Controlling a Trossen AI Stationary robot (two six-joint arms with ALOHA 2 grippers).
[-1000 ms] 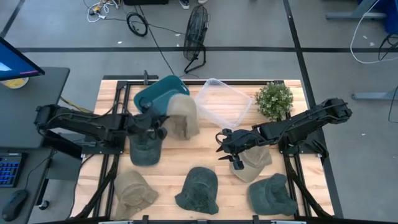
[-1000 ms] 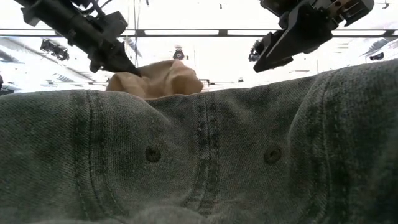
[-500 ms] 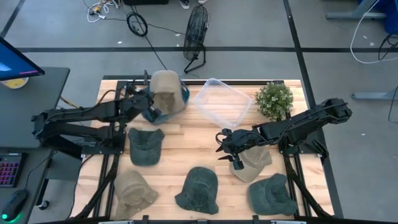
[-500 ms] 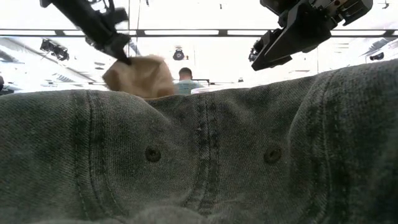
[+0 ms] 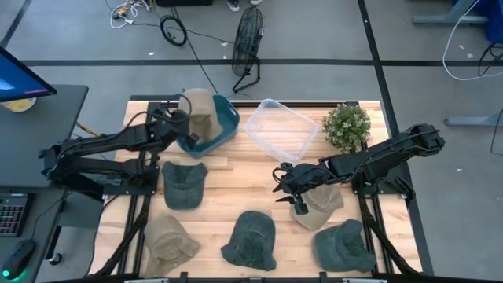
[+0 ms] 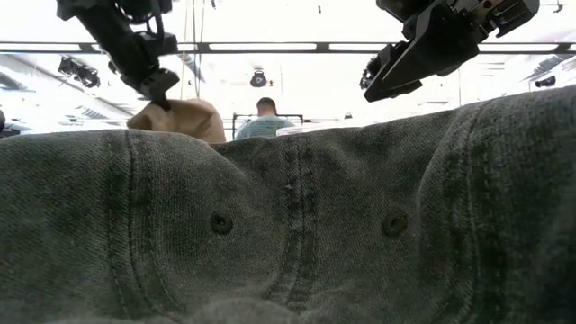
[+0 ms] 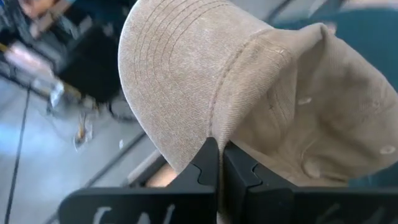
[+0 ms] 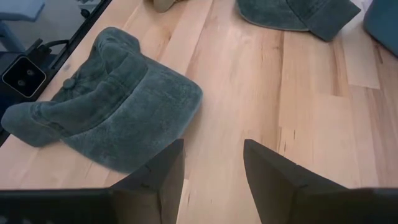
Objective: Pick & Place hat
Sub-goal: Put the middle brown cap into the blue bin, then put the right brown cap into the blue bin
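The fingers of the left gripper (image 7: pixel 217 163) are clenched on the edge of the tan hat (image 5: pixel 198 110), which hangs from them directly over the teal bin (image 5: pixel 222 126) (the left wrist view shows the cloth pinched right at the seam where brim meets crown). From those fingers the hat's bulk lies forward and down, its long axis running away from the wrist toward the bin's far wall, so the coming release turns on the hat being above the bin's opening rather than its rim; as far as I can judge it is mostly inside that outline. Whether anything else lies in the bin cannot be told. The clear tub (image 5: pixel 281 130) beside it looks empty. The right gripper (image 5: pixel 293 187) waits with fingers apart above the surface (image 5: pixel 236 189), beside another tan hat (image 5: pixel 324 207); a green hat (image 8: pixel 106 121) lies ahead of it.
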